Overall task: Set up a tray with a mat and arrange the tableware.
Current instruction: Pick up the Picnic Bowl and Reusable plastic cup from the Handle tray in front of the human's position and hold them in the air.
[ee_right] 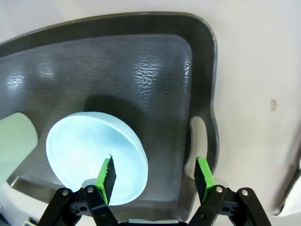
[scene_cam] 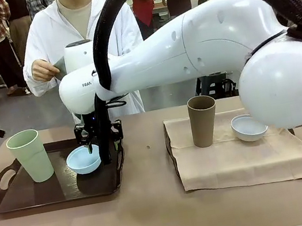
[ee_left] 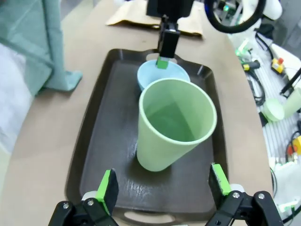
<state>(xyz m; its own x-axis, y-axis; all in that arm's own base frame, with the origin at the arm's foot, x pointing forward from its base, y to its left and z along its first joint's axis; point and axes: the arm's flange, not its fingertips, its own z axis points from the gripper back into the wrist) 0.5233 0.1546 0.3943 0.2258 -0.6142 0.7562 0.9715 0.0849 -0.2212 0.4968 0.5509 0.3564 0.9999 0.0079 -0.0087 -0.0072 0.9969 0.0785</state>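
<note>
A dark brown tray (scene_cam: 49,199) lies at the table's left. On it stand a pale green cup (scene_cam: 30,156) and a light blue bowl (scene_cam: 83,160). My right arm reaches across; its gripper (scene_cam: 99,151) hangs open over the bowl, and in the right wrist view (ee_right: 154,175) the jaws straddle the bowl's (ee_right: 89,150) rim. A beige mat (scene_cam: 241,161) lies on the right, carrying a brown cup (scene_cam: 203,120) and a whitish-blue bowl (scene_cam: 248,127). My left gripper (ee_left: 163,186) stands open at the tray's (ee_left: 108,141) near end, short of the green cup (ee_left: 176,125).
A person in a white hooded top stands at the far side, one hand (scene_cam: 44,70) raised at chest height. A grey-green cloth (ee_left: 47,47) hangs beside the table. Bare tabletop runs between tray and mat and along the front edge.
</note>
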